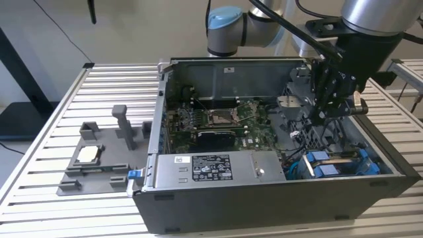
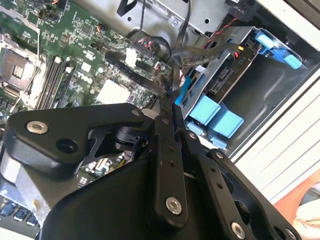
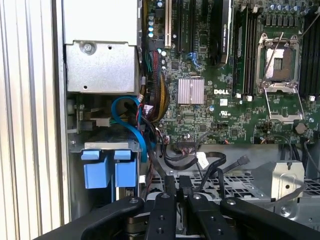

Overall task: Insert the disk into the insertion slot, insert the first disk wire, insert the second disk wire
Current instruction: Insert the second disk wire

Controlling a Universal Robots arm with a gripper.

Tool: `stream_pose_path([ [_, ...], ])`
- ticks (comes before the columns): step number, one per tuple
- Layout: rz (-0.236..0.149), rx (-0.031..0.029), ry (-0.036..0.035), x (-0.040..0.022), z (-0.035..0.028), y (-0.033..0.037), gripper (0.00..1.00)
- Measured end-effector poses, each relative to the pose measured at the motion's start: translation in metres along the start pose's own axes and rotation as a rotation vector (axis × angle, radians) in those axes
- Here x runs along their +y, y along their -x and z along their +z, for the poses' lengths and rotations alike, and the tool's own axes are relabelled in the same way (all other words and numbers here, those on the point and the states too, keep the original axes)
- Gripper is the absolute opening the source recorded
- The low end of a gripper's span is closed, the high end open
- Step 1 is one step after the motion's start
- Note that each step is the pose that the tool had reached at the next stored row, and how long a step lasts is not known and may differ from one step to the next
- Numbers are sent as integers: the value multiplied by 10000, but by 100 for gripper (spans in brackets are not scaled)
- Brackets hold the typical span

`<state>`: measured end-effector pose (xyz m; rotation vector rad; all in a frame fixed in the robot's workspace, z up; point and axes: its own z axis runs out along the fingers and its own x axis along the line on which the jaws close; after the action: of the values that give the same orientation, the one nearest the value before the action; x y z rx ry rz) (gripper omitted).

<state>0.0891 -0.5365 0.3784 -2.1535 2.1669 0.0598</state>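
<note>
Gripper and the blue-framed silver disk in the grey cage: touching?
Apart. The first wrist view shows the gripper, shut on a black wire connector, clear of the blue-framed disk, wires between.

One computer case (image 1: 264, 208) is shown, in which one motherboard (image 1: 254, 130), one processor socket (image 3: 277, 55), one power-supply box (image 1: 205, 168) and one drive cage (image 3: 105, 137) are fitted. More than two blue tabs (image 3: 96, 172) are counted on the cage.
</note>
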Motion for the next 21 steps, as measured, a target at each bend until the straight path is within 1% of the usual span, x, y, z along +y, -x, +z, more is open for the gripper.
stream_pose_path([
  [15,0,0,0,0,2,0,15],
  [16,0,7,0,0,4,0,17],
  [17,-2,45,-1,1,5,2,17],
  [18,-4,118,-4,3,6,11,24],
  [21,-16,432,-19,11,18,80,24],
])
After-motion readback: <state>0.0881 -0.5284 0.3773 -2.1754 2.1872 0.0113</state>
